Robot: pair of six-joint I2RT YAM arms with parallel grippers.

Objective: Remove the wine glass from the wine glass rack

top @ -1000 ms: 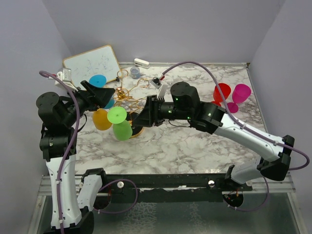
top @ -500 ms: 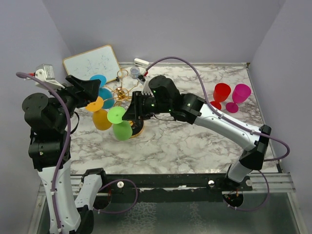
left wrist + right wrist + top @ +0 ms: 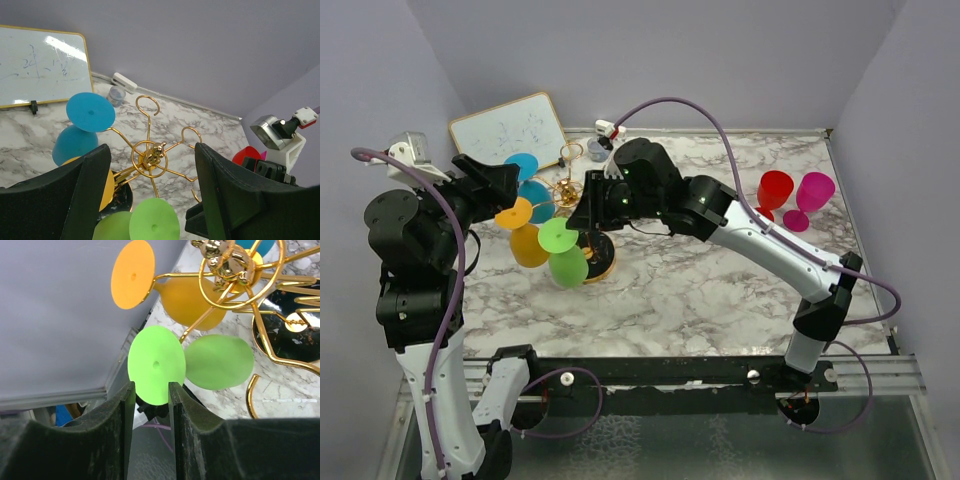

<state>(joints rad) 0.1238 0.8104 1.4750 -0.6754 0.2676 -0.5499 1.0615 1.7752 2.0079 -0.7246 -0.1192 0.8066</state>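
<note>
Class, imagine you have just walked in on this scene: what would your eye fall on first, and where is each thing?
The gold wine glass rack, left of centre, stands out, with a blue wine glass, an orange wine glass and a green wine glass hanging upside down from it. The left gripper and the right gripper flank it. A red wine glass and a pink wine glass stand upright at the far right.
</note>
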